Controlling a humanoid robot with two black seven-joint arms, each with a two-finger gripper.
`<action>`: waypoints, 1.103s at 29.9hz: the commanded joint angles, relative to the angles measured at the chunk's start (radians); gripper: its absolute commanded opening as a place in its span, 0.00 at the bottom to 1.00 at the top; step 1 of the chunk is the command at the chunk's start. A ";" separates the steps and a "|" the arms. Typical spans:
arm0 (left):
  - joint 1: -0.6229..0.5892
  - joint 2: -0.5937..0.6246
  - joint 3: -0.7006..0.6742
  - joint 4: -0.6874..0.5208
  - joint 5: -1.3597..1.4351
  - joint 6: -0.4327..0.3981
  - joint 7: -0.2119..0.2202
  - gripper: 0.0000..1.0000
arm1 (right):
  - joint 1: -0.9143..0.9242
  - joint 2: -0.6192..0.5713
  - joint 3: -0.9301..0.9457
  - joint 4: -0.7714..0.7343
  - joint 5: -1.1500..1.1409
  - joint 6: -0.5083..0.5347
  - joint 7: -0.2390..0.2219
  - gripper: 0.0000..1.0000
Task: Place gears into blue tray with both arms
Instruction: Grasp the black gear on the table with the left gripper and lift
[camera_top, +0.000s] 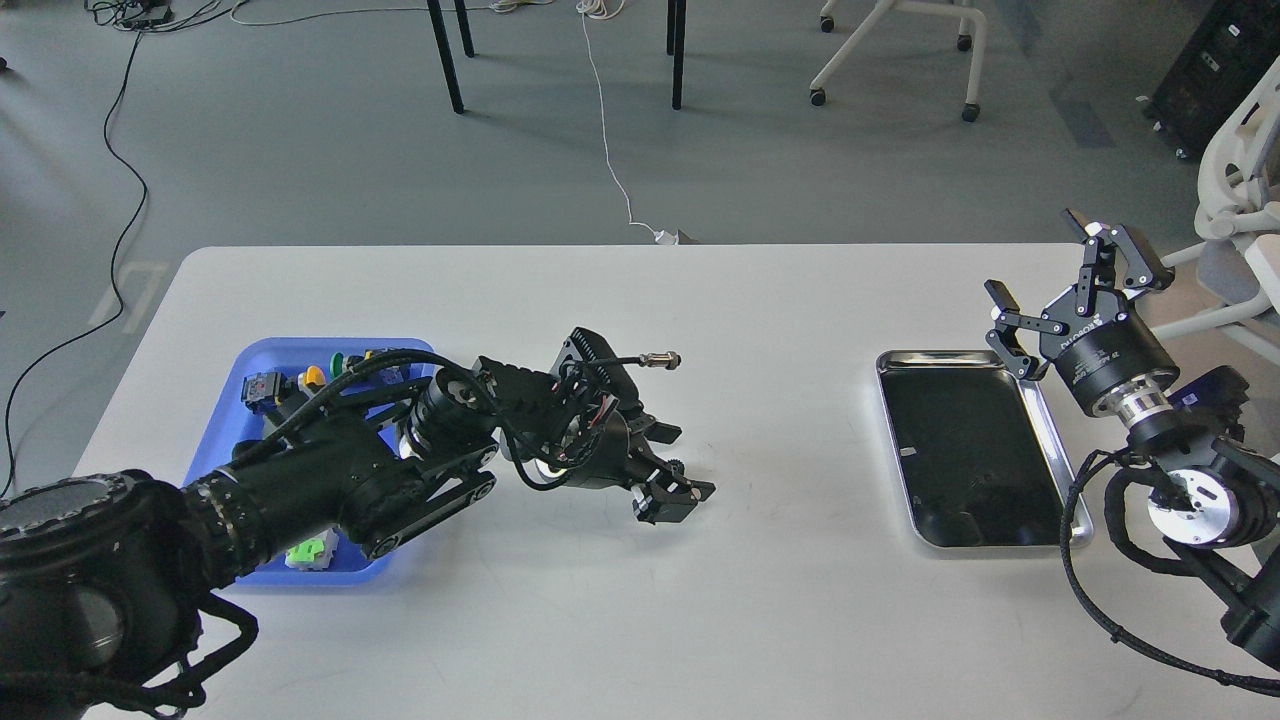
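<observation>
One small black gear (677, 466) lies on the white table near its middle. My left gripper (672, 468) is down at the table and open, with one finger on the far side of the gear and the other on the near side. Whether the fingers touch the gear I cannot tell. The blue tray (262, 352) sits at the left, largely covered by my left arm. My right gripper (1040, 262) hangs open and empty in the air above the table's right end.
A shiny steel tray (950, 356) with a dark inside lies at the right, under my right arm. Colourful push-button switches (308, 551) lie in the blue tray. A cable plug (662, 358) sticks out from my left wrist.
</observation>
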 joint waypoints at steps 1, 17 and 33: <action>-0.001 -0.019 0.009 0.036 0.000 0.023 0.000 0.72 | 0.000 0.000 0.000 0.000 -0.001 -0.002 0.000 0.99; 0.012 -0.018 0.018 0.049 0.000 0.025 0.000 0.44 | 0.000 -0.003 0.000 0.000 0.000 -0.002 0.000 0.99; 0.016 0.002 0.015 0.040 0.000 0.054 0.000 0.12 | 0.000 -0.003 0.001 0.000 0.000 -0.002 0.000 0.99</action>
